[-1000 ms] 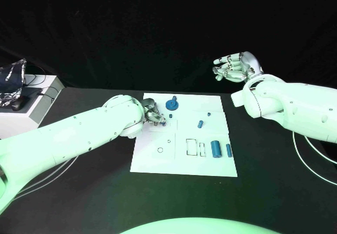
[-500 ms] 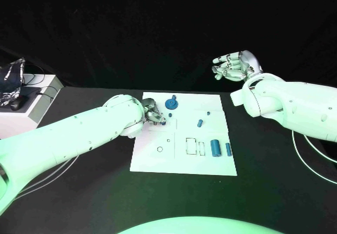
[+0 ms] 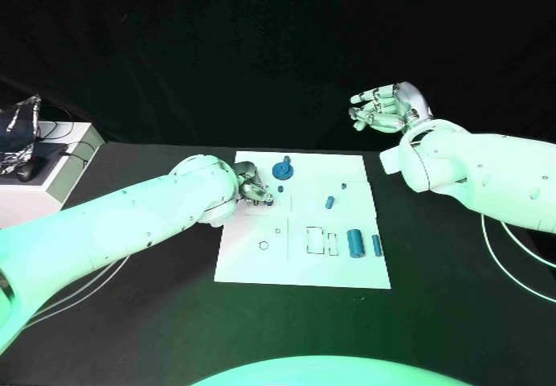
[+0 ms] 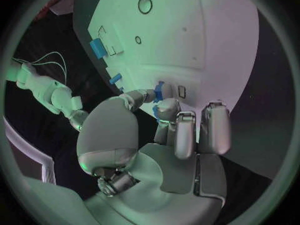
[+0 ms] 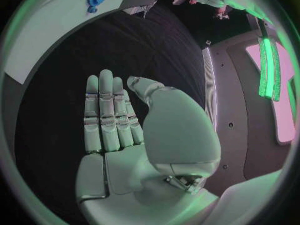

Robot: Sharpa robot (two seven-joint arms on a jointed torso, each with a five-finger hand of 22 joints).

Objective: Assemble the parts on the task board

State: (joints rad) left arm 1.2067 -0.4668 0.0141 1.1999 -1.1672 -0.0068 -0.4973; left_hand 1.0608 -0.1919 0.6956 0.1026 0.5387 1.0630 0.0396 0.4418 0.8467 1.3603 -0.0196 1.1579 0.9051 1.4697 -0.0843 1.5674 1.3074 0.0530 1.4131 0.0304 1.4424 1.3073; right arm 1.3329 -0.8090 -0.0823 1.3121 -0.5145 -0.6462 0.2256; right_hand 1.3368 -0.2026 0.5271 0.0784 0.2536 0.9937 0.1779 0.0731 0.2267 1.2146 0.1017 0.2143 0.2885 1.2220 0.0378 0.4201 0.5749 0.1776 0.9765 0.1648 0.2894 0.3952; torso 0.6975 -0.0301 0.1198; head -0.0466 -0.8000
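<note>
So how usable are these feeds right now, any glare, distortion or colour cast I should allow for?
Head view: green light washes the task board and both arms, but the blue parts still read clearly. Left wrist view: fisheye bends the board's straight edges, and the left hand blocks much of it. Right wrist view: the right hand is sharp; a bright green and pink strip glares at the rim.

On task board [image 3: 304,269]: gear [image 3: 284,170] far edge, two cylinders [image 3: 356,244] right side, left hand [image 3: 253,190] over left edge.

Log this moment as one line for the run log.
left hand: pinches small blue part over task board | right hand: raised off the table, fingers partly curled, holds nothing | two blue cylinders: lying on board
</note>
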